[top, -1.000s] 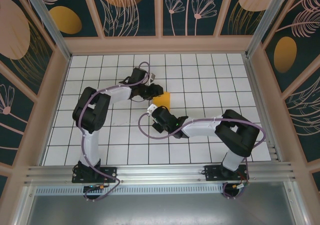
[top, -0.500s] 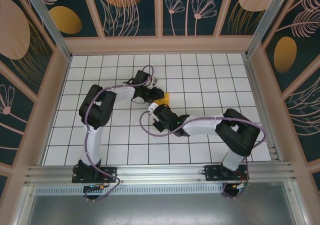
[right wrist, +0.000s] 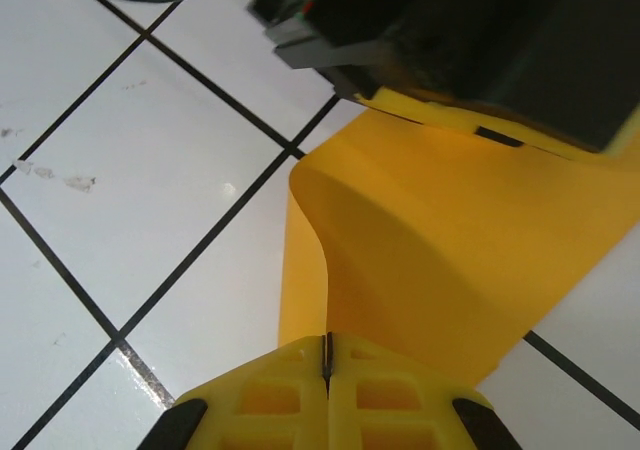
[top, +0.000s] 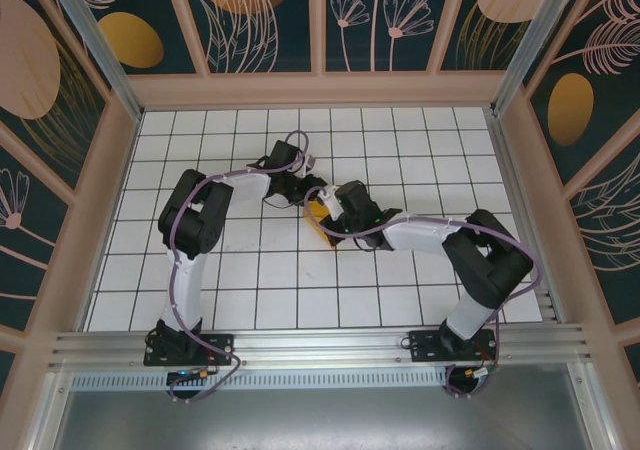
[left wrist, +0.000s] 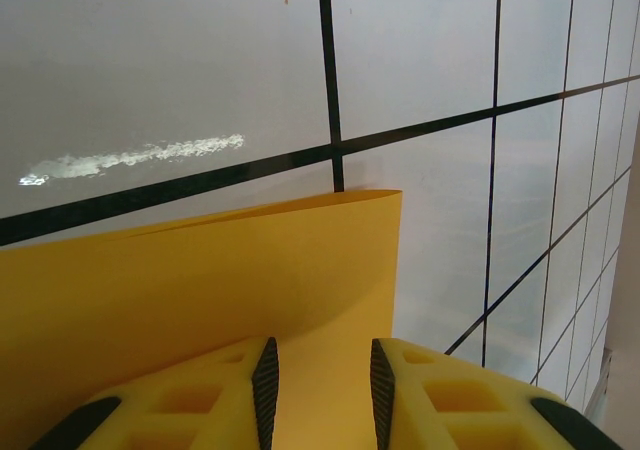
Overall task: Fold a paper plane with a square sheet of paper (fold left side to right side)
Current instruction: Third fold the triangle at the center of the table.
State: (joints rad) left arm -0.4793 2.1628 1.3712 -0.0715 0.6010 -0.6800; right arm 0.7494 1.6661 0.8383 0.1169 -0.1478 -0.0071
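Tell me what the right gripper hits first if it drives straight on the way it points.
The right gripper, shut on the square sheet of paper, would first press into the sheet's own curl; right behind sits the left arm's black wrist housing, though depth is unclear.

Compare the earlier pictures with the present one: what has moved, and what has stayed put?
The right gripper swung from the paper's near side up and to the right, and is now shut on the paper, which has shifted slightly nearer and bows upward. The left gripper slid right over the paper, then held there, jaws apart. The arm bases and table are unchanged.
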